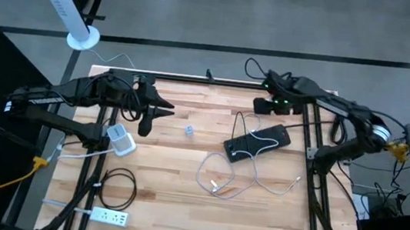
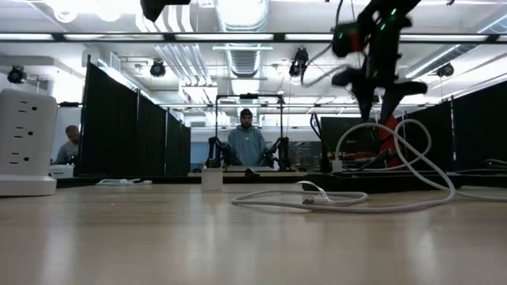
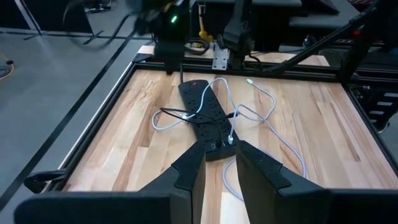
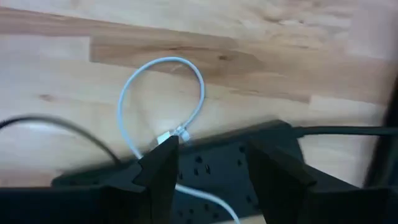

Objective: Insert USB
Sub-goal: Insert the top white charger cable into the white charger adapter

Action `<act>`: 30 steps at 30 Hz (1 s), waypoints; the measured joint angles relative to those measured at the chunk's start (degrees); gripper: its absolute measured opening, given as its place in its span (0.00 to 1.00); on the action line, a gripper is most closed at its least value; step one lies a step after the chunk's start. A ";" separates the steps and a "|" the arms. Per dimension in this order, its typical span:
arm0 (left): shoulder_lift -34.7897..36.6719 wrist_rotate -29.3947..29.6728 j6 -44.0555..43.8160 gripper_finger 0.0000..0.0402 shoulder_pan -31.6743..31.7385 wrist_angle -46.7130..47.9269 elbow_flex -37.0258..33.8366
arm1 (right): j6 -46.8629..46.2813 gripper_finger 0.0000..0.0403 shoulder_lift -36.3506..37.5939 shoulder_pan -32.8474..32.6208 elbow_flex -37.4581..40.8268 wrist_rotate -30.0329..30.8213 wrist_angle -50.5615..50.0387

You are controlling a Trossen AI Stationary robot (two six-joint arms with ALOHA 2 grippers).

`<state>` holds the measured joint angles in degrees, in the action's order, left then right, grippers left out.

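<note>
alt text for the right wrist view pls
The right gripper, fingers apart, hangs over a black power strip on the wooden table. A white cable loops over the wood, its connector lying at the strip's edge beside one finger.

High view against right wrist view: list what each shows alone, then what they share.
Only the high view shows the left claw waiting over the table's left side, the small white block, the white power cube and the white power strip.

Only the right wrist view gives a close look at the white cable's plug at the strip's edge, between the right claw's parted fingers.

Both show the black power strip, the white cable and the wooden table.
</note>
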<state>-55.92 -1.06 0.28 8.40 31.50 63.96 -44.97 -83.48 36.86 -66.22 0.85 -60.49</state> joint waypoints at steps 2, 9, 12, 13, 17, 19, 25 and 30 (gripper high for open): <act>0.02 0.04 0.10 0.16 0.00 -0.04 0.00 | 1.10 0.42 -4.07 0.67 0.00 -1.45 1.64; 0.02 0.33 0.10 0.16 0.00 -0.15 0.00 | 3.04 0.41 -17.40 1.05 0.11 -6.58 4.94; 0.02 0.33 -0.44 0.16 0.00 -0.14 0.00 | 2.33 0.39 -20.02 1.05 0.11 -8.85 7.68; 0.02 0.33 -0.64 0.16 0.00 -0.12 0.00 | 1.87 0.38 -20.47 1.05 0.11 -8.85 8.13; 0.02 0.35 -0.98 0.16 0.00 0.13 0.00 | 0.10 0.35 -21.69 1.05 0.19 -10.01 8.43; 0.02 0.35 -0.99 0.16 0.00 0.34 0.00 | -1.20 0.33 -21.74 0.96 0.57 -10.52 8.31; 0.02 0.39 -0.38 0.16 0.00 0.69 0.00 | -4.86 0.24 -21.41 0.92 3.05 -11.70 9.43; 0.02 0.40 -0.36 0.16 0.00 1.32 0.00 | -6.49 0.15 -21.25 1.03 4.30 -13.18 11.25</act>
<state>-55.90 -0.66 -0.08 8.40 32.83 63.96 -51.46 -104.73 37.89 -61.91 -12.33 -49.24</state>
